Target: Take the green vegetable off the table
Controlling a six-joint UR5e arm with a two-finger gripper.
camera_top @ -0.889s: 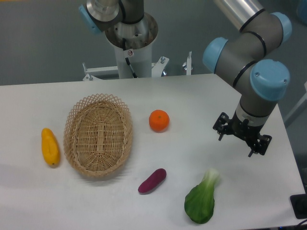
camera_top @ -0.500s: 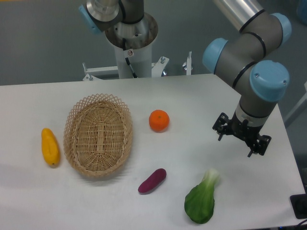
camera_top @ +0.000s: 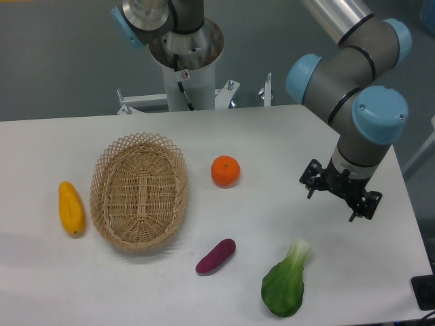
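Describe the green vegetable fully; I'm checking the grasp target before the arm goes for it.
The bok-choy-like green vegetable has a rounded, glossy dark green leafy body and a pale whitish-green stalk end, plastic-looking. It lies flat on the white rectangular table near the front right edge, stalk pointing up and to the right, toward the black two-finger claw. Nothing touches it but the tabletop; the claw hangs apart from it, and the small purple eggplant-like piece lies clear to its left.

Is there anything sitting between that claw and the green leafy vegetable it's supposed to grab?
Nothing visible. The gripper hangs open above bare table, and the green vegetable lies apart from everything else; the purple eggplant is off to its side.
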